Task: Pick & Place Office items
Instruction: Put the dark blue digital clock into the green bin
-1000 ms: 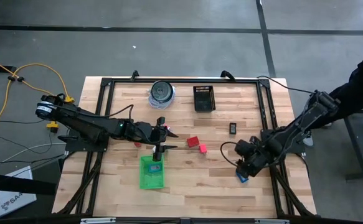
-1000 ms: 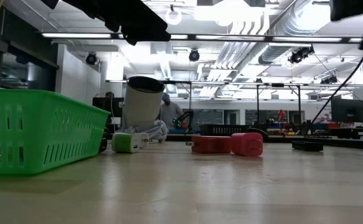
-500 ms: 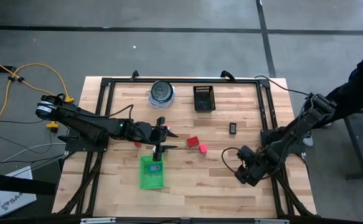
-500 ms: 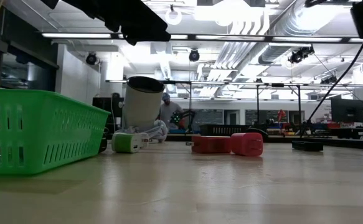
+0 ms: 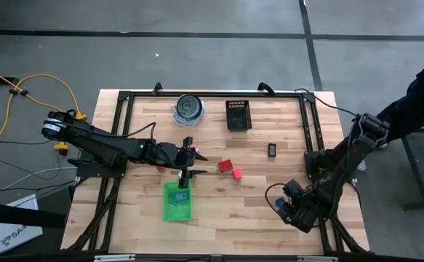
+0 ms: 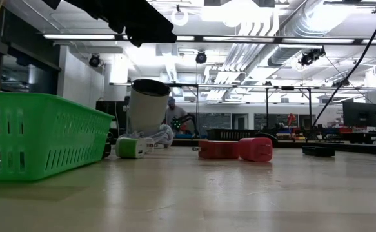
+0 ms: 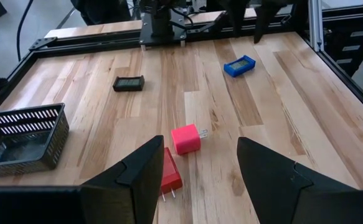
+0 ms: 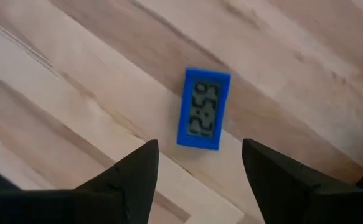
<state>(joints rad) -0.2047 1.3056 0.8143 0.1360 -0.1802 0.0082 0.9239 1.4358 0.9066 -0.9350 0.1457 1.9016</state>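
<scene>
On the wooden table point(image 5: 219, 211) my right gripper point(image 8: 197, 171) hangs released, fingers spread, directly above the blue clock point(image 8: 203, 117), which lies flat near the table's right edge. I should descend straight, straddling its narrow sides, then close gently so it doesn't skid.

R hand point(image 5: 293, 211) moved back toward table's near edge — blue clock point(image 8: 204, 117) now under it.
</scene>
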